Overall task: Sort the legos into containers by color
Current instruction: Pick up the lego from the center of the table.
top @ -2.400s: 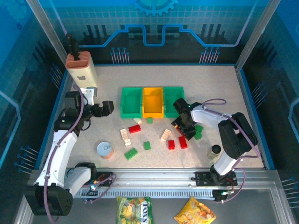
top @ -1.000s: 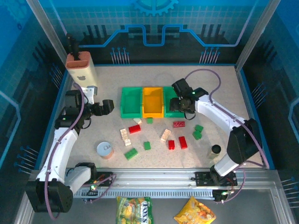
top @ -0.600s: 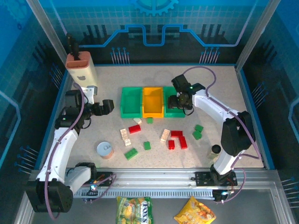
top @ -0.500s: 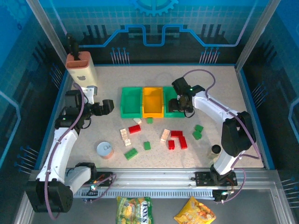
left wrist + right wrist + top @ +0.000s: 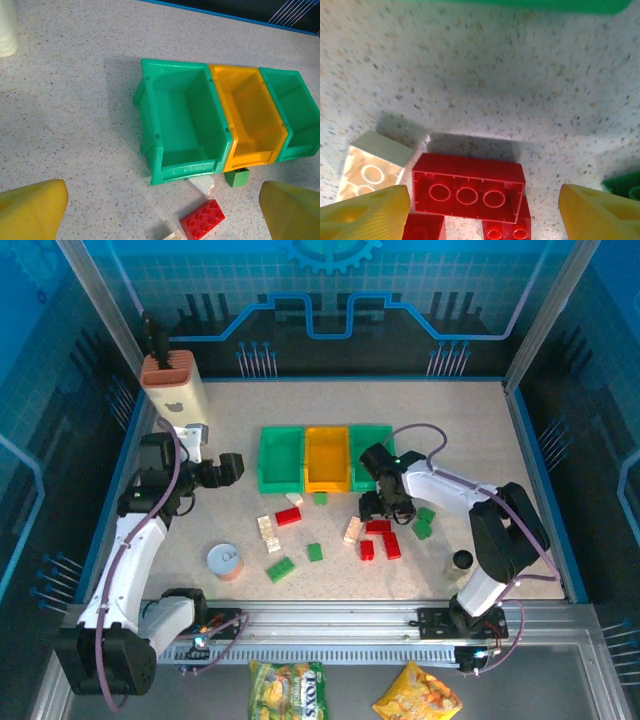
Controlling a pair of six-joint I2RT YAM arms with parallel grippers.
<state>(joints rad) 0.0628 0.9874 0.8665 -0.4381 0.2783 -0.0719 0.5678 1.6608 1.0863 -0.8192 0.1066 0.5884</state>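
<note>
Three containers stand in a row: a green tray (image 5: 280, 460), an orange tray (image 5: 327, 458) and a green tray (image 5: 366, 443), all empty in the left wrist view. Red, green and cream legos lie scattered in front of them. My right gripper (image 5: 378, 510) hangs open near a red brick (image 5: 468, 187) that lies underside up beside two other red bricks, between the yellow fingertips (image 5: 365, 210) and apart from them. A cream brick (image 5: 370, 167) lies to its left. My left gripper (image 5: 232, 468) is open and empty, left of the trays.
A beige knife block (image 5: 175, 390) stands at the back left. A white-lidded can (image 5: 226, 561) sits at the front left and a small dark cup (image 5: 461, 561) at the front right. Green bricks (image 5: 423, 522) lie right of the right gripper. Blue walls ring the table.
My right arm has swung from above the right green tray back down near the red bricks, its jaws about as open as before. A red brick now rests among the other reds. The left arm is still.
</note>
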